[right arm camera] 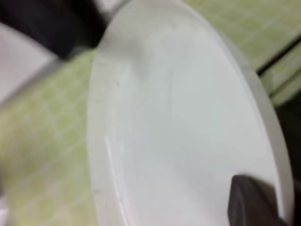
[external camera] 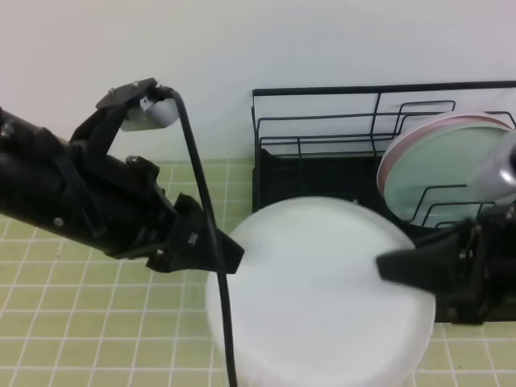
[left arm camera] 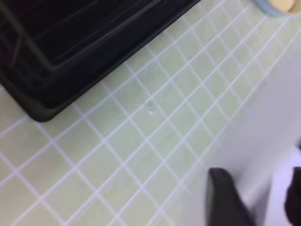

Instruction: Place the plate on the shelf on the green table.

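You were mid-handover: your right pincer [external camera: 387, 266] had closed on the plate [external camera: 318, 294], your left pincer [external camera: 234, 254] stood open just beside it, and the shelf [external camera: 322, 177] behind called for a lift.

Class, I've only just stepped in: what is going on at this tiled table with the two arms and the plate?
Two robot arms are at a white plate held above the green table, in front of the black shelf. The right gripper grips the plate's right rim. The left gripper sits at its left edge with jaws apart. A mint-green plate with a pink rim already stands in the shelf; the white one is not yet there.
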Controlling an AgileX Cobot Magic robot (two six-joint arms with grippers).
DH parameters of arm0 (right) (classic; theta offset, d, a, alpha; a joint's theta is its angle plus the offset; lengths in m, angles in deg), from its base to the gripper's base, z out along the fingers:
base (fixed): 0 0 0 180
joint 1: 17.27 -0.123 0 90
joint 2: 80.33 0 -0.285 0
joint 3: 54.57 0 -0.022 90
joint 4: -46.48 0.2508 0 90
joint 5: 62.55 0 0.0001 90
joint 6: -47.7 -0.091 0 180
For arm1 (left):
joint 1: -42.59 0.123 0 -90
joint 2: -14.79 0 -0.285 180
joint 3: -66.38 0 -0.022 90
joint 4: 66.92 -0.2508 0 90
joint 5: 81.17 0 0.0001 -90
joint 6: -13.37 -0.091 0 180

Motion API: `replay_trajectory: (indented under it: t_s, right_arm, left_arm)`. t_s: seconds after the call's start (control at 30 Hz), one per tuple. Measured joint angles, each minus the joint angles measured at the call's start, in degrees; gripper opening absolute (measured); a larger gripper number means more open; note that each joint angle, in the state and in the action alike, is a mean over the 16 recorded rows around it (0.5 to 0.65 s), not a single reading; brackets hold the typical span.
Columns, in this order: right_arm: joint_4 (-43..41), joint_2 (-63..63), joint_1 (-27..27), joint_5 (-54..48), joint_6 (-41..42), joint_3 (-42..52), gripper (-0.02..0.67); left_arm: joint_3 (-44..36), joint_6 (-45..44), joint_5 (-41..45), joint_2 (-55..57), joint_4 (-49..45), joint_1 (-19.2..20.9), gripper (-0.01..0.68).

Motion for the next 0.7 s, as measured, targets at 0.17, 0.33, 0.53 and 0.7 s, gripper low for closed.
replay_trajectory:
  t_s: [0.17, 0.33, 0.53, 0.7]
  right_arm:
    - [-11.18, -0.16, -0.05, 5.83, 0.60, -3.90, 0.077]
    - [-27.03, -0.86, -0.07, 10.28, 0.33, -9.35, 0.082]
    - [-47.62, -1.51, 0.39, 12.26, -0.75, -14.86, 0.082]
    - [-59.36, -1.00, 1.58, 13.99, -2.13, -17.07, 0.081]
  left_arm:
    - [0.47, -0.70, 1.08, -0.10, 3.04, 0.06, 0.309]
    - [0.95, -2.28, 2.35, -0.29, 5.07, 0.19, 0.277]
    - [1.30, -3.90, 2.49, -0.51, 4.84, 0.33, 0.152]
    - [1.31, -4.81, 2.14, -0.59, 3.98, 0.39, 0.052]
